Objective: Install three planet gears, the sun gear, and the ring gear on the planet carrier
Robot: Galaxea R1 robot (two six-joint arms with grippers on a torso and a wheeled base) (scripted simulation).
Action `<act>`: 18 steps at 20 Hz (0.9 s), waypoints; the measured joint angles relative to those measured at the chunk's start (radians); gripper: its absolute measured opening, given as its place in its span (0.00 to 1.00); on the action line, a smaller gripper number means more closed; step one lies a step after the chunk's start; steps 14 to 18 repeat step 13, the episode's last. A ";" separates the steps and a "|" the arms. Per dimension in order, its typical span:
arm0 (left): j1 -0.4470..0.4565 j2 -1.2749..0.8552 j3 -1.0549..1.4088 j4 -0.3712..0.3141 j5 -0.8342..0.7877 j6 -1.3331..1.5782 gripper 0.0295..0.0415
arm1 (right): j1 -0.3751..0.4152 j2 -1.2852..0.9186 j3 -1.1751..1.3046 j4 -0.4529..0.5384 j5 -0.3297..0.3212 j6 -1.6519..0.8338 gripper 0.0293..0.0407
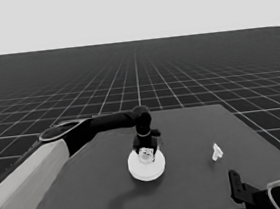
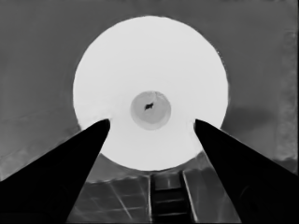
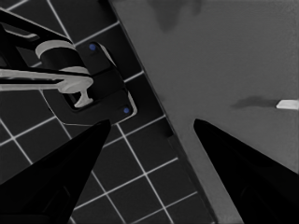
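Larger round part [image 1: 147, 170] lies mid-table under the left gripper [image 1: 146, 151], fingers spread wide above it; right gripper [image 3: 152, 123] waits released at the table's corner.

The larger round part [image 2: 149, 60] looked like smooth white plastic, matt and evenly bright, with no gloss on its flat top; the small recess round its centre hole was a duller grey. The table [image 1: 198, 179] had a dark, matt, even surface that took only soft shadows. The thin white piece [image 1: 216, 152] toward the right of the table seemed the same pale plastic. The left gripper [image 2: 152, 123] had fingers [image 2: 70, 163] of flat, unreflecting black, and the arm behind it turned to smooth pale grey with a faint sheen. The right gripper [image 3: 152, 122] at the near right corner showed the same dull black.
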 joint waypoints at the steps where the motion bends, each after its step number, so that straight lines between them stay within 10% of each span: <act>1: -0.017 -0.001 0.006 -0.013 0.004 -0.079 0.75 | 0.000 0.000 0.000 0.000 0.000 0.000 0.81; 8: -0.039 -0.001 0.010 -0.032 0.011 -0.188 0.75 | 0.000 0.000 0.000 0.000 0.000 0.000 0.81; 9: -0.124 -0.268 0.459 0.036 -0.336 0.294 0.95 | 0.304 0.068 -0.223 0.435 -0.078 0.248 0.88; 10: -0.220 -0.667 0.811 0.076 -0.549 0.771 0.99 | 0.432 0.173 -0.477 0.576 -0.173 0.368 0.87; 13: -0.325 -1.201 1.207 0.122 -0.789 1.366 0.77 | 0.469 0.359 -0.865 0.633 -0.306 0.474 0.81; 18: -0.325 -1.201 1.207 0.122 -0.789 1.366 0.77 | 0.469 0.359 -0.865 0.633 -0.306 0.474 0.81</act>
